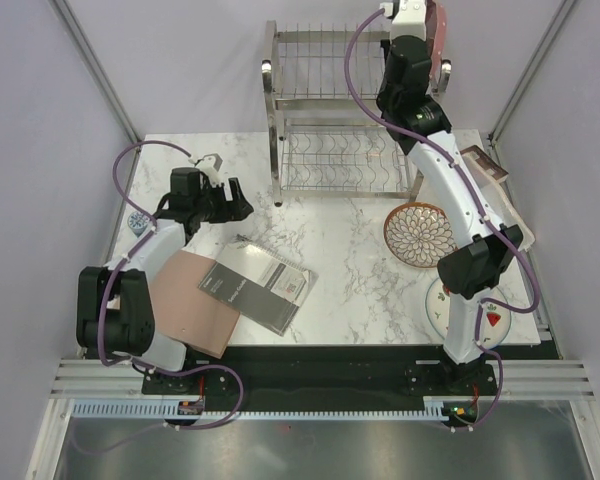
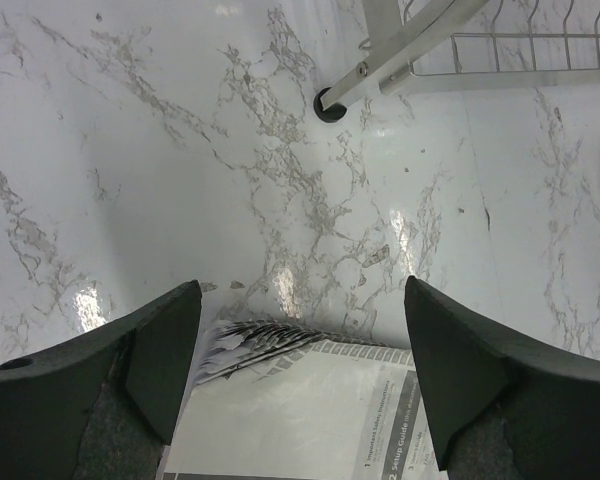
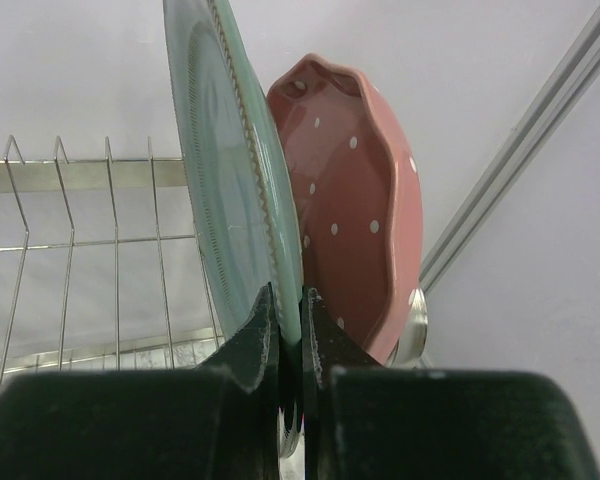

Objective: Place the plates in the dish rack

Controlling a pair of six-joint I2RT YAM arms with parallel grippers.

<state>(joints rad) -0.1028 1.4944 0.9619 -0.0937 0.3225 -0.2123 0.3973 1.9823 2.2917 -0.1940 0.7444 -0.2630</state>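
Note:
My right gripper (image 3: 291, 310) is shut on the lower rim of the grey-green plate (image 3: 230, 170), holding it upright on edge over the top tier of the dish rack (image 3: 70, 240). The pink plate with white dots (image 3: 360, 200) stands upright just right of it, and it also shows in the top view (image 1: 438, 40). In the top view the right gripper (image 1: 418, 18) is at the right end of the dish rack (image 1: 330, 110). The petal plate (image 1: 418, 235) and the strawberry plate (image 1: 488, 318) lie on the table. My left gripper (image 1: 236, 206) is open and empty.
The dark grey booklet (image 1: 260, 285) lies partly on the brown board (image 1: 185, 300); its corner lies under the left gripper (image 2: 300, 340), as the booklet (image 2: 310, 420) shows in the left wrist view. A rack foot (image 2: 330, 103) stands ahead. A brown object (image 1: 485, 165) lies at the right edge.

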